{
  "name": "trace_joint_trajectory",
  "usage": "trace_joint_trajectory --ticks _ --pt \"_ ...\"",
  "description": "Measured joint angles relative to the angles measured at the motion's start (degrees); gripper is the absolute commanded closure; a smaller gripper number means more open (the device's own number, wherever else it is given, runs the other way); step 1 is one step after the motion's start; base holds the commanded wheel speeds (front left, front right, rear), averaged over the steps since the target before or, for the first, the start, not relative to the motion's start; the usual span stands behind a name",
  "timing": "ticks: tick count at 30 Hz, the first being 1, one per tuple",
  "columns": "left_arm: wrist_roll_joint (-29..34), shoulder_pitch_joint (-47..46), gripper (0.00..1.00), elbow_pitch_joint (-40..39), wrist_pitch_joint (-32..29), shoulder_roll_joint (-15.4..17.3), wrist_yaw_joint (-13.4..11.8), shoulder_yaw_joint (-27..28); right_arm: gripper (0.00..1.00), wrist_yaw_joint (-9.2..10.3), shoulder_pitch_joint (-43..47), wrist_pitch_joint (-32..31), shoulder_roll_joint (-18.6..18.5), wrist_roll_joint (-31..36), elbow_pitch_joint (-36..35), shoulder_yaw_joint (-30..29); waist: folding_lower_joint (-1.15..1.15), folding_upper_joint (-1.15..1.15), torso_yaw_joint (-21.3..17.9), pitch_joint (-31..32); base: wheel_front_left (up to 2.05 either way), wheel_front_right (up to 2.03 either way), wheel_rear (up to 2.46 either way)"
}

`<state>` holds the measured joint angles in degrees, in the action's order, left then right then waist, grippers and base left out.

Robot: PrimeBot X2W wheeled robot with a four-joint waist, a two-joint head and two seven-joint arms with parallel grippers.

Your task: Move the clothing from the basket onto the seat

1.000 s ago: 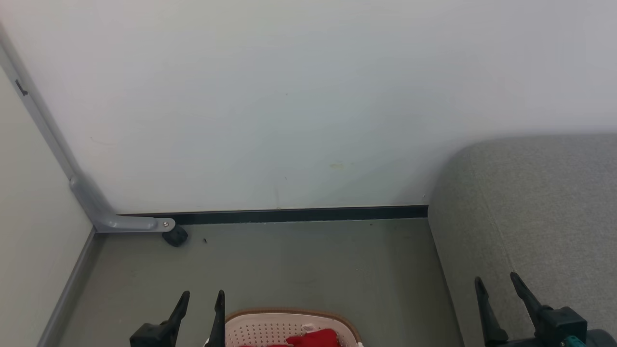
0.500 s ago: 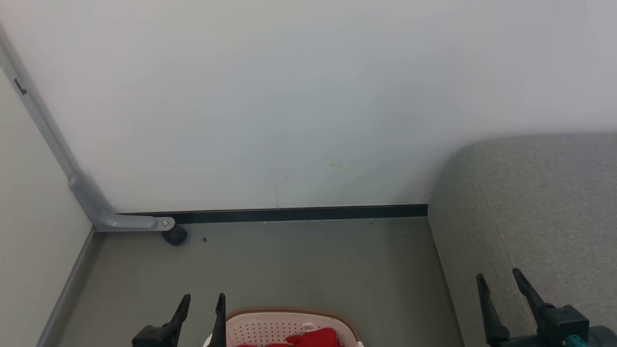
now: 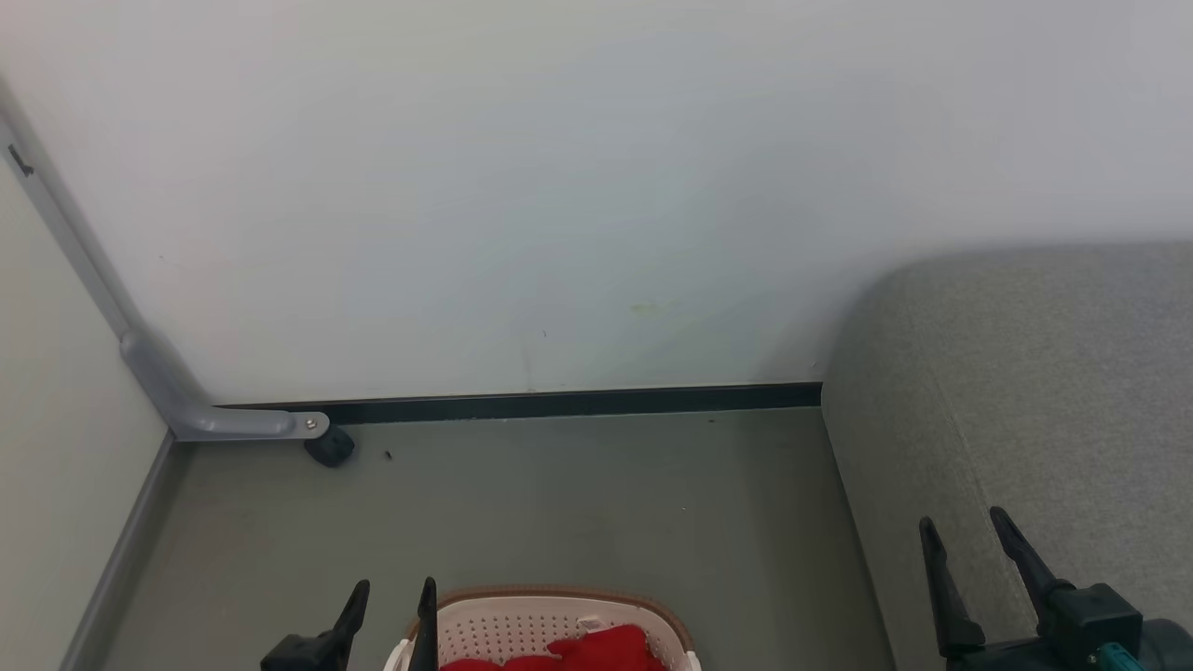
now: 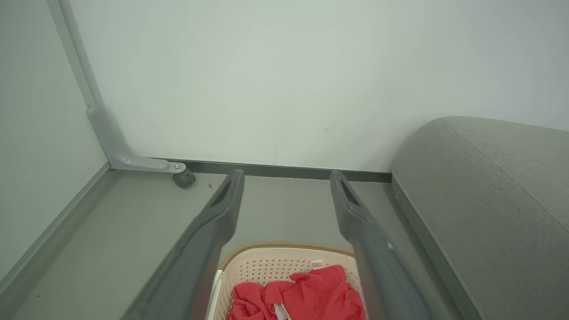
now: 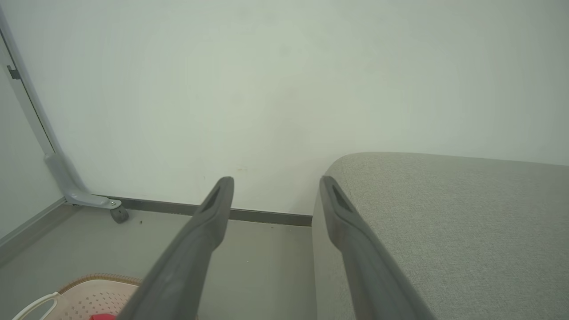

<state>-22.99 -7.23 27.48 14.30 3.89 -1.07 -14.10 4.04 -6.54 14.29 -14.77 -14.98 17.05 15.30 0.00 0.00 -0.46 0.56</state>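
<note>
Pale bare wall and a grey-green floor make up the corner I'm working in. The cream-white oval plastic laundry basket with perforated sides and a brown rim band sits on that floor at the near edge of my head view. Bright red soft fabric clothing lies crumpled inside the basket, a small white label showing at its far side. To the basket's right, across a strip of floor, stands the large grey fabric-upholstered sofa seat; I see no red on it, so the task looks unstarted to me.

My left pincer hangs at the basket's left rim, jaws wide and empty. My right pincer is well to the basket's right, over the seat's near edge, equally wide with nothing in it.

What worries me is the left pincer's line. Going straight down from where it is, one finger could land on the rim or catch a perforation, and closing there would drag the basket instead of the fabric. A shallow pinch on one fold could also let the garment trail, snag the rim, or slip onto the floor between basket and seat.
</note>
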Motion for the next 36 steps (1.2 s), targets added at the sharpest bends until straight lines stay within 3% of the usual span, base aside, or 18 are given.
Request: trace_joint_trajectory --ticks 11,23,36 --pt "1.48 -1.47 0.0 5.04 -0.01 -0.7 0.23 -3.64 0.0 -0.52 -1.31 0.0 -0.09 0.78 -3.53 -0.07 0.0 0.0 -0.97 -3.07 0.0 0.0 0.0" --pt "1.47 -9.03 0.0 12.9 -0.66 -1.37 0.55 -7.88 0.0 -1.11 -6.2 0.16 -0.29 0.75 -10.05 -1.26 0.01 0.0 -2.97 -10.25 0.0 0.0 0.0" --pt "-5.72 -17.2 0.0 16.12 -3.67 -1.42 -2.5 -19.67 0.0 -2.79 -10.68 0.25 2.31 -2.74 -15.93 -1.83 0.02 0.01 -5.65 -20.63 0.0 0.0 0.0"
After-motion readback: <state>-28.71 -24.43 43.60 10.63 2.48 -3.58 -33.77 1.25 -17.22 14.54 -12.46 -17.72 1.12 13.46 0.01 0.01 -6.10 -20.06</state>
